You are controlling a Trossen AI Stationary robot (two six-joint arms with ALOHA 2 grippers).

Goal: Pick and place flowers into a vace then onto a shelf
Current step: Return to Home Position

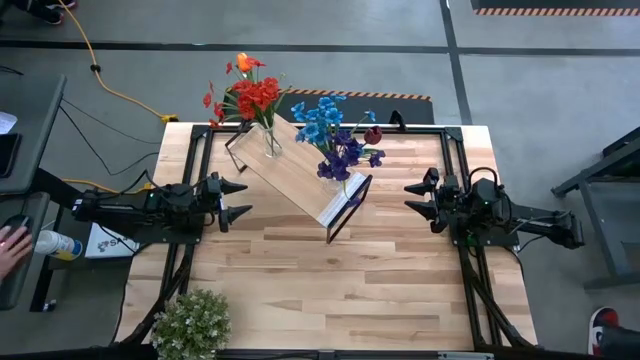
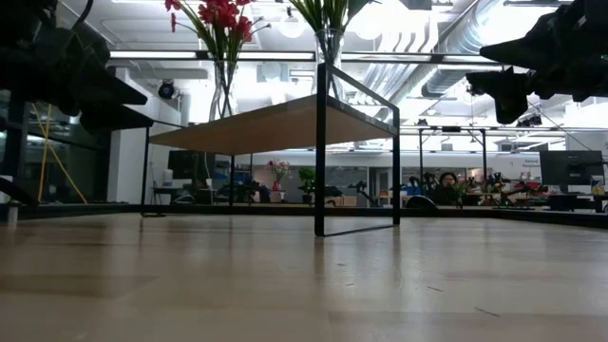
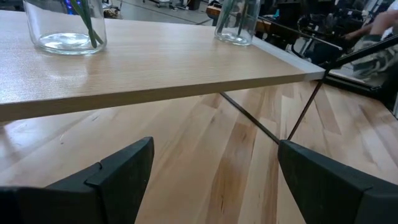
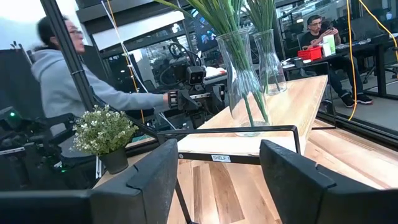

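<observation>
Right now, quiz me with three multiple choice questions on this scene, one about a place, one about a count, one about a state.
1. Where do the red-flower vase and the blue-flower vase stand?
A. On the shelf
B. On the tabletop
C. On the floor

2. How many vases are there?
A. One
B. Two
C. Three

3. How are the left end effector and the right end effector?
A. Both shut on stems
B. Both open and empty
C. One open, one shut

Answers:
1 A, both glass bases rest on its board.
2 B, the high view shows just two.
3 B, each wrist view shows a wide, empty gap.
</observation>
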